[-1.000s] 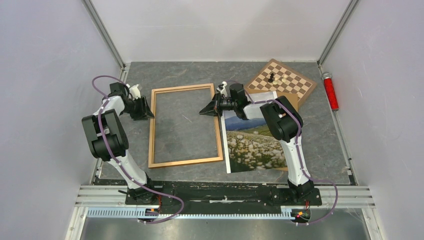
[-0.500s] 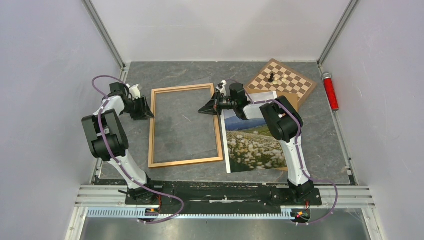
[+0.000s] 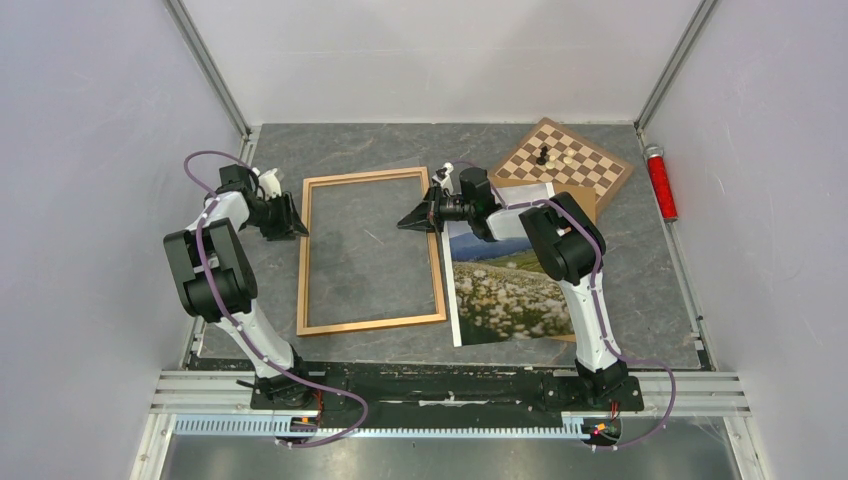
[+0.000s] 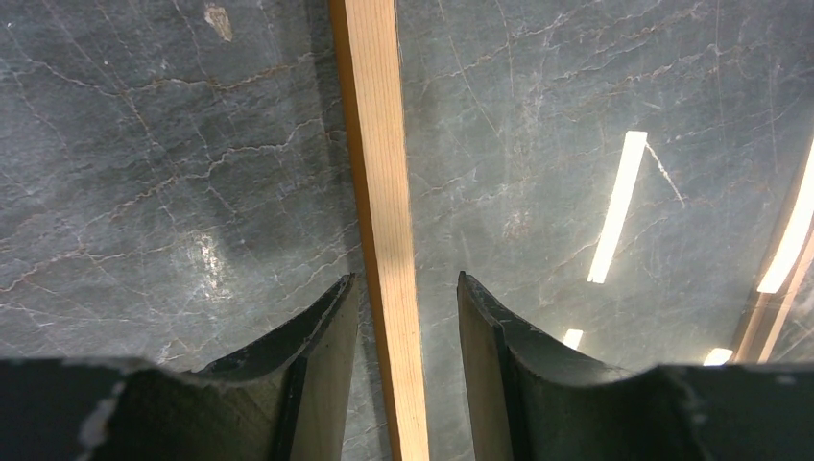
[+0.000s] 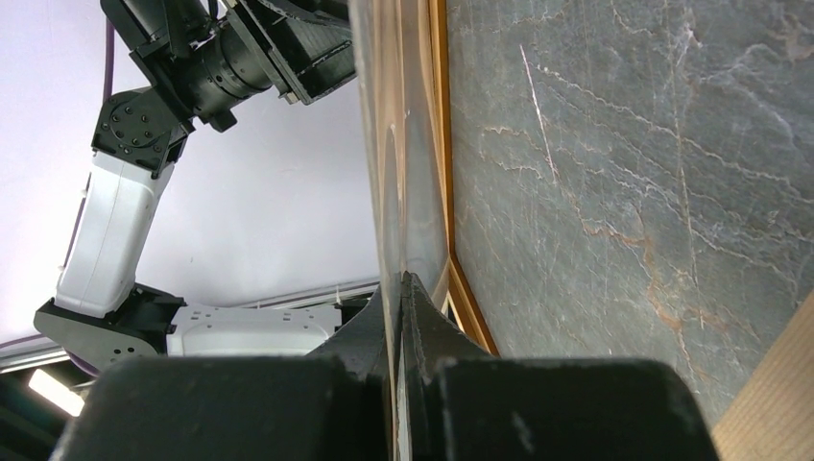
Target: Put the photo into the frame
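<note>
The light wooden frame [image 3: 370, 322] lies flat, left of the table's middle. My left gripper [image 3: 300, 228] is open and straddles the frame's left rail [image 4: 379, 144], with a gap on each side of the rail in the left wrist view [image 4: 403, 279]. My right gripper [image 3: 402, 222] hovers over the frame's right side, shut on the edge of a clear pane [image 5: 403, 173] that I see edge-on above the frame's rail [image 5: 440, 115]. The photo [image 3: 510, 290] lies picture side up to the right of the frame, its upper part hidden by the right arm.
A brown backing board [image 3: 585, 205] lies under the photo. A chessboard [image 3: 565, 165] with a few pieces sits at the back right. A red cylinder [image 3: 660, 182] lies by the right wall. White walls enclose the table on three sides.
The right gripper with the clear pane has shifted very slightly up. The left arm, frame and photo have not moved.
</note>
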Controlling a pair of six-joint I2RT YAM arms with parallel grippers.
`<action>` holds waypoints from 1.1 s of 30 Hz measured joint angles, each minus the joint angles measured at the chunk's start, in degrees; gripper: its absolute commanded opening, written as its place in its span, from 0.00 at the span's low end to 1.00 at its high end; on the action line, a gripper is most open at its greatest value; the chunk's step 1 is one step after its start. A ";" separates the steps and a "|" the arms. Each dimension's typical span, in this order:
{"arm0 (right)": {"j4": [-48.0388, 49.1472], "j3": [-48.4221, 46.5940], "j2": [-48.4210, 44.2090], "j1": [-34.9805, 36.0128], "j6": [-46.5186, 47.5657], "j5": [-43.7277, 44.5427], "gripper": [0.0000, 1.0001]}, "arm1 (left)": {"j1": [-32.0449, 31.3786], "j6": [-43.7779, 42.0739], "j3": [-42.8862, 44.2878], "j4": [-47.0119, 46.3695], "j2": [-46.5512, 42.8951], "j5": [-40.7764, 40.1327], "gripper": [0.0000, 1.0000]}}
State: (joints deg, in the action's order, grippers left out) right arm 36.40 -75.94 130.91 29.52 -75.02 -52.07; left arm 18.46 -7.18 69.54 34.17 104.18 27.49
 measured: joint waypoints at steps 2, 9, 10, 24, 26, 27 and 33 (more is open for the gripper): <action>0.00 0.02 0.00 0.00 -0.04 0.00 0.00 | 0.00 0.00 0.04 0.02 0.00 0.00 0.49; 0.42 0.13 0.00 0.02 -0.46 -0.04 0.00 | 0.00 0.02 0.11 0.00 0.02 0.00 0.50; 0.44 0.17 0.00 0.02 -0.46 -0.02 0.00 | 0.00 0.02 0.11 0.00 0.02 0.00 0.50; 1.05 1.07 0.00 0.28 -0.85 0.02 0.00 | 0.00 0.00 0.26 0.00 0.02 0.00 0.50; 1.29 1.07 0.00 0.28 -0.87 0.02 0.00 | 0.00 0.00 0.26 0.00 0.02 0.00 0.50; 1.33 1.07 0.00 0.31 -0.85 0.02 0.00 | 0.00 0.00 0.26 0.00 0.02 0.00 0.49; 1.84 1.07 0.00 0.37 -0.83 0.02 0.00 | 0.00 0.00 0.26 0.00 0.02 0.00 0.49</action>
State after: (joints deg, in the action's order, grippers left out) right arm 38.24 -74.87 130.91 29.89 -75.85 -52.05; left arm 18.46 -7.18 69.80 34.17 104.20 27.49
